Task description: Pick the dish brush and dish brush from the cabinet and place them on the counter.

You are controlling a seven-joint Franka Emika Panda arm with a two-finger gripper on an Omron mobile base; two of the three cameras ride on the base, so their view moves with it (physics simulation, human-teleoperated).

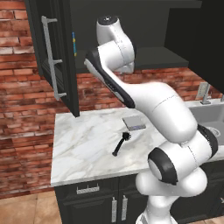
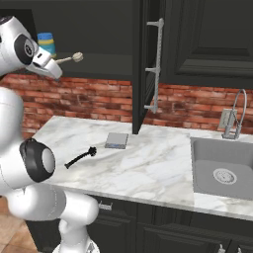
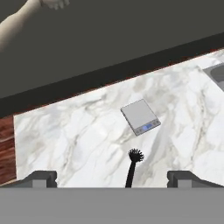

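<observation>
The all-black dish brush (image 1: 121,144) (image 2: 81,157) lies on the white marble counter (image 1: 83,148) (image 2: 158,168), its bristle head toward the back wall. In the hand view it lies far below, the black brush (image 3: 132,167) between my two fingertips. The cream-beige dish brush (image 2: 70,59) (image 3: 19,19) rests on the dark shelf of the open cabinet (image 2: 108,62) (image 1: 153,57), round head to the right. My gripper (image 3: 113,180) hangs in front of the shelf edge, angled down at the counter. It is open wide and holds nothing.
A flat grey square pad (image 1: 134,123) (image 2: 116,140) (image 3: 140,116) lies behind the black brush. A cabinet door (image 1: 54,57) (image 2: 148,64) stands open over the counter on each side. A blue and yellow item (image 2: 46,42) sits on the shelf. The sink (image 2: 222,173) and faucet (image 2: 237,113) are right.
</observation>
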